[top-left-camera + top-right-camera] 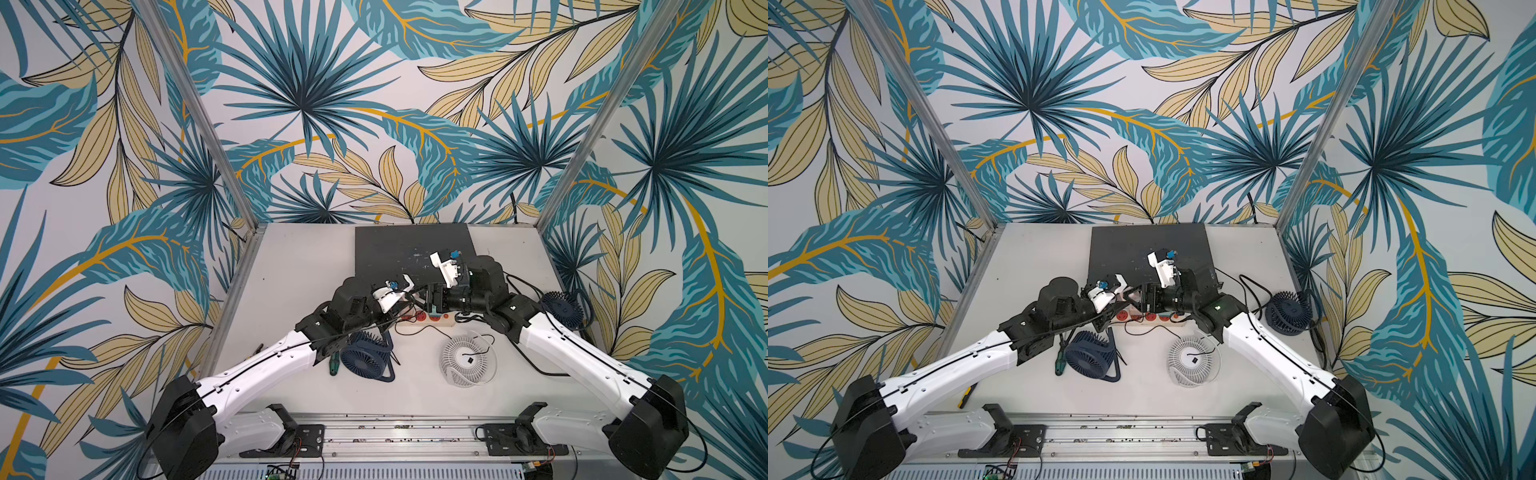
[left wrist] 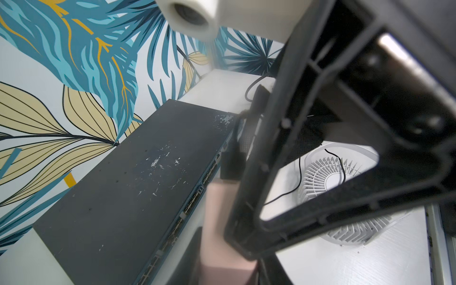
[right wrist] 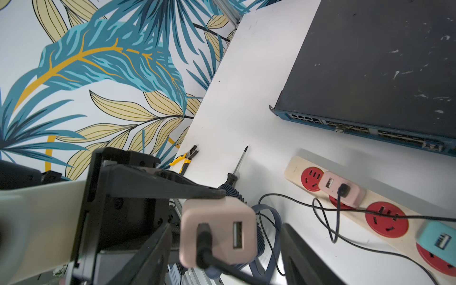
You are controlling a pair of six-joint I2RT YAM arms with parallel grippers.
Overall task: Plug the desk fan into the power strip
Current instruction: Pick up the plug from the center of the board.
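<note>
The power strip (image 3: 385,225) is a long cream-beige bar with round red sockets in a row along its top. It lies near the middle of the counter (image 3: 246,98), just on the near side of the dark network switch (image 3: 370,61) that sits against the far edge, and roughly parallel to that edge. In both top views the arms cover part of it, leaving a stretch of beige with red discs (image 1: 440,321) (image 1: 1152,318). In the right wrist view the end socket is bare. A pink plugged-in adapter (image 3: 341,188) with a black cord covers the next socket. The third is bare, and a teal adapter (image 3: 436,238) sits at the last.

The left end effector (image 2: 222,246) is pressed onto a second pink adapter (image 3: 222,214), held off the counter with a black cord in its face. The right end effector (image 3: 228,249) has its jaws parted on either side of that adapter, with a gap showing on one side.
</note>
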